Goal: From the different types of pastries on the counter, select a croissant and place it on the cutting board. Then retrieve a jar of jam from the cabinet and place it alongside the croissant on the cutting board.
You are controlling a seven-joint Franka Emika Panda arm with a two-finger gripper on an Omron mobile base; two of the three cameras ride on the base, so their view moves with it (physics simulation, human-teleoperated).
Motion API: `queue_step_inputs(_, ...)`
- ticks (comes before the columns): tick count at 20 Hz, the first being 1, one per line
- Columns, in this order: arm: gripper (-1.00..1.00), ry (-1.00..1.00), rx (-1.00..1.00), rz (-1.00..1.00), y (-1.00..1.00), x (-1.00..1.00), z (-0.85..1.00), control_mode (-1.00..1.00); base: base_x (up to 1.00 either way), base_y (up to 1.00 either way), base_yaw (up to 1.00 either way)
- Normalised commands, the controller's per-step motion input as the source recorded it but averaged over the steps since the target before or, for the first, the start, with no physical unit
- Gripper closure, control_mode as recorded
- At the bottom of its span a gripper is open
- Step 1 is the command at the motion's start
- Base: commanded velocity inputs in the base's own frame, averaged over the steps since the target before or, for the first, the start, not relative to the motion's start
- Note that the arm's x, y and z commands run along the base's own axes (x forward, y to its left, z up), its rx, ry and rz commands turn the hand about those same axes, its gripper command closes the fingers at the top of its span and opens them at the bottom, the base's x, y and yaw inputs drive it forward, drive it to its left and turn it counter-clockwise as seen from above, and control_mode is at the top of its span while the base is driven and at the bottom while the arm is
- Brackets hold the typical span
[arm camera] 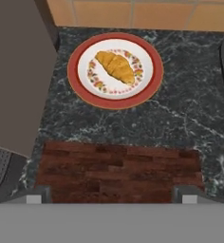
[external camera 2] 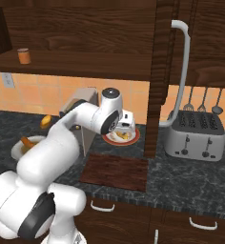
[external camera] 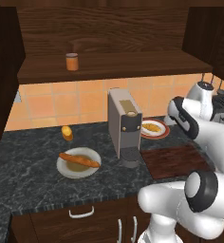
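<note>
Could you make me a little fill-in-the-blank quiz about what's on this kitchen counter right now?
1. The small golden-yellow croissant lies on a round ____-rimmed white plate.
2. The flat dark reddish-brown wooden cutting board has ____ on it.
3. The small orange jar of jam stands on the dark wooden cabinet's ____.
4. The long brown bread stick rests on a ____.

Answers: red; nothing; shelf; plate
</note>
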Motion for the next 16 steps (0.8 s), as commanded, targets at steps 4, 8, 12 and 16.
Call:
queue_step_inputs(4,-1.0,-0.01,0.0,0.0,-0.05,0.49,-0.32,-1.0,0.0,0.0,0.0)
queue_step_inputs(8,-1.0,-0.01,0.0,0.0,-0.06,0.44,-0.36,-1.0,0.0,0.0,0.0)
queue_step_inputs(12,-1.0,0.0,0.0,0.0,-0.06,0.49,-0.32,-1.0,0.0,0.0,0.0)
queue_step_inputs(16,-1.0,-0.01,0.02,0.0,-0.16,0.44,-0.27,-1.0,0.0,0.0,0.0)
